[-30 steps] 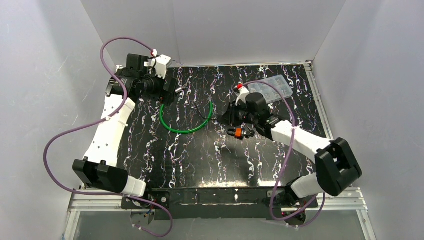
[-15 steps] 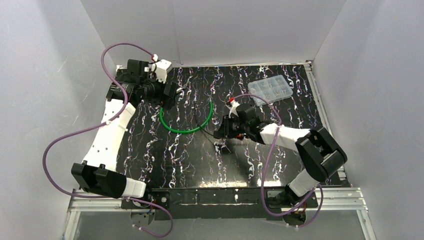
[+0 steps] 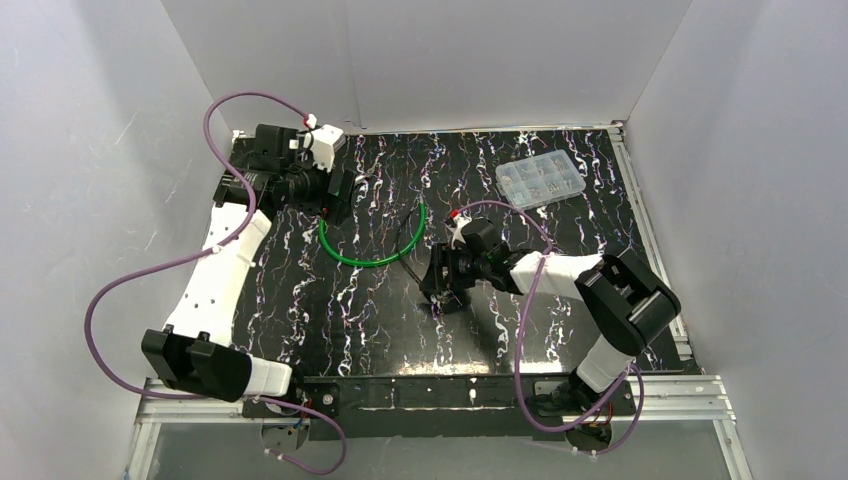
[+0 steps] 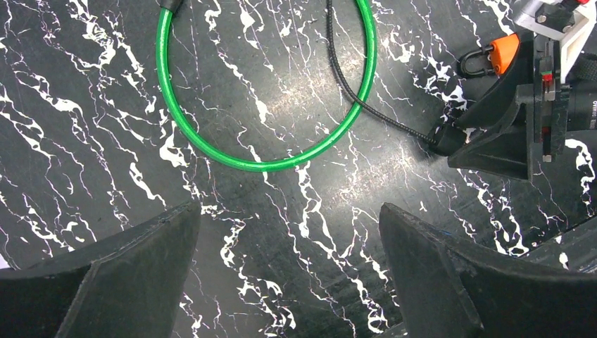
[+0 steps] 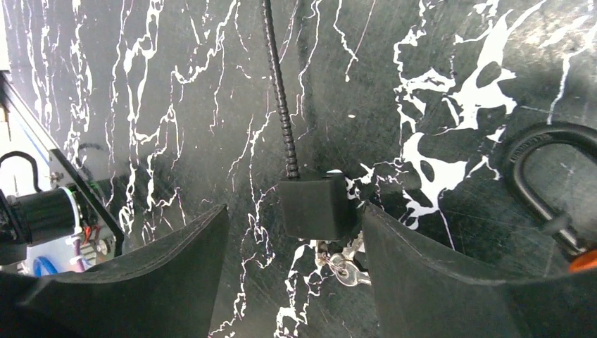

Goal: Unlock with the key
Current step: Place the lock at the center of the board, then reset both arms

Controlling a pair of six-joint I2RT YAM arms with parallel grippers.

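The green plastic-coated cable loop (image 3: 375,263) lies flat on the black, white-veined marble-pattern table (image 3: 560,300) and serves as reference. A thin black ribbed cord (image 4: 352,91) runs from inside the loop, crosses its right side and ends in a small black rectangular block (image 5: 315,205) just outside the loop, on the side towards the arm bases. Small silver keys on a ring (image 5: 345,271) lie against the face of the block turned away from the cord; whether a key is seated in it cannot be determined. The orange-bodied padlock with black shackle (image 4: 503,53) lies on the table to the right of the loop, just beyond the block. The right gripper (image 3: 440,283) is low over the block, its fingers (image 5: 162,267) apart with the block between them, and a gap shows on one side. The left gripper (image 4: 288,211) hangs above the loop's far-left end, fingers (image 4: 134,274) spread wide, holding nothing. A clear plastic compartment box (image 3: 540,180) sits well apart, far right of the loop.
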